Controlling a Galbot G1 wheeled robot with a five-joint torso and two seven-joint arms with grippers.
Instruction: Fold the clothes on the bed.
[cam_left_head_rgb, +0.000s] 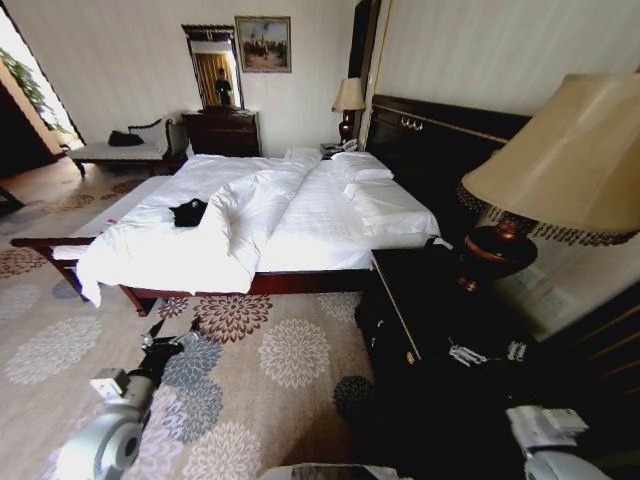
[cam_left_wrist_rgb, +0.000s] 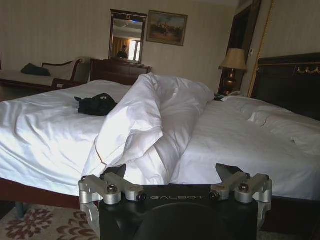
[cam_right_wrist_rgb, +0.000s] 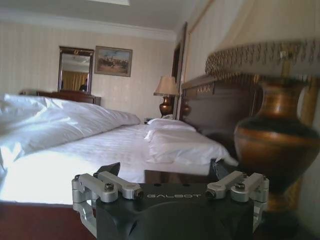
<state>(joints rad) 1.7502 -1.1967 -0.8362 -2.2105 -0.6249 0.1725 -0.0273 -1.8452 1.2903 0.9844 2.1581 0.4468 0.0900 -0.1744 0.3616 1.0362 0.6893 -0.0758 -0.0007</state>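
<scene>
The black T-shirt (cam_left_head_rgb: 188, 212) lies crumpled in a small heap on the white bed (cam_left_head_rgb: 330, 225), on the half away from the headboard (cam_left_head_rgb: 440, 150), toward the foot end and beside the long ridge of the bunched duvet (cam_left_head_rgb: 245, 215). In the left wrist view the T-shirt (cam_left_wrist_rgb: 96, 104) sits on the flat sheet just beyond that fold of duvet (cam_left_wrist_rgb: 145, 125), well apart from the gripper.

The left gripper (cam_left_wrist_rgb: 175, 172) hangs low in front of the near side of the bed (cam_left_wrist_rgb: 240, 145), over the flowered carpet (cam_left_head_rgb: 260, 350); its fingers stand wide apart and hold nothing. In the head view the left arm (cam_left_head_rgb: 130, 395) shows above the carpet.

The right gripper (cam_right_wrist_rgb: 170, 170) is held beside the bedside lamp (cam_right_wrist_rgb: 277, 130), near the headboard end, with its fingers spread wide and empty. The dark nightstand (cam_left_head_rgb: 420, 300) below the lamp (cam_left_head_rgb: 560, 170) is probably just under it, though shadow hides the detail.
</scene>
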